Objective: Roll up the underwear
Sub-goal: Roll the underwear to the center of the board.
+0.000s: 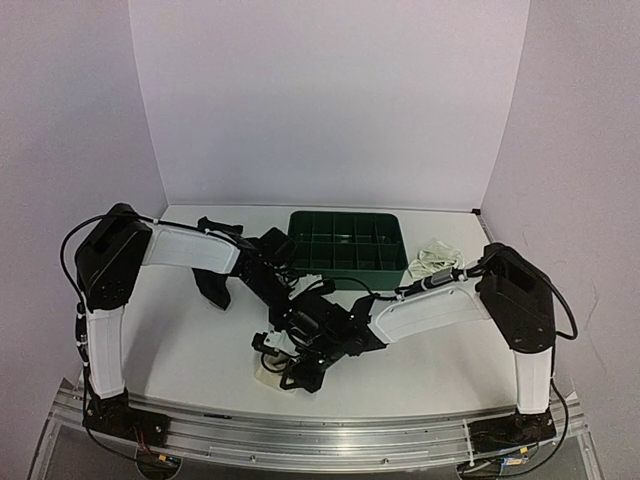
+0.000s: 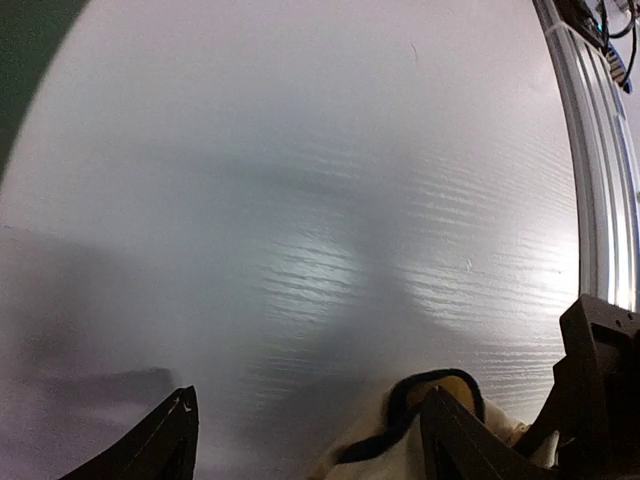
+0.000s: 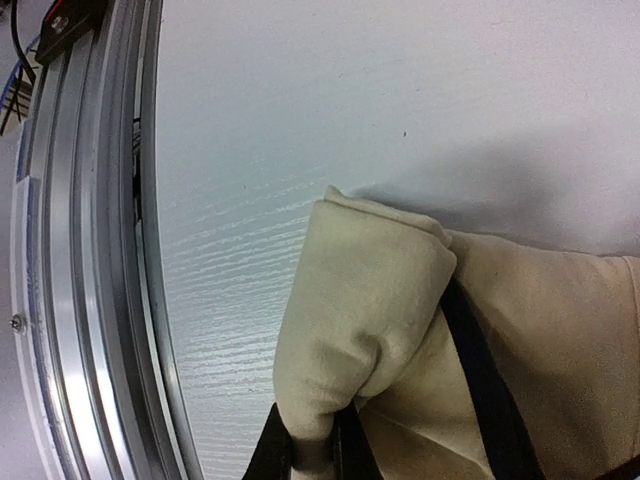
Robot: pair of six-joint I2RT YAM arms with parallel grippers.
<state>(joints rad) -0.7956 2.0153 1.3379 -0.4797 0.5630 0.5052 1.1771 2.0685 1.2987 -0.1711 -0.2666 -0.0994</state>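
The cream underwear [image 3: 400, 300] with black edge trim lies partly rolled near the table's front edge [image 1: 268, 376]. My right gripper [image 3: 312, 455] is shut on a fold of its cream cloth, low over the table [image 1: 292, 378]. My left gripper [image 2: 310, 435] is open wide just behind it [image 1: 285, 335], and its right finger [image 2: 465, 445] rests over the trimmed edge of the same underwear [image 2: 395, 445]. The black underwear [image 1: 213, 288] lies crumpled at mid left. The white underwear [image 1: 435, 258] sits to the right of the tray.
A green divided tray [image 1: 345, 245] stands at the back centre. The aluminium rail [image 3: 90, 300] runs along the table's front edge, close to the cream roll. Both arms crowd the centre front, and white walls close off the back and sides.
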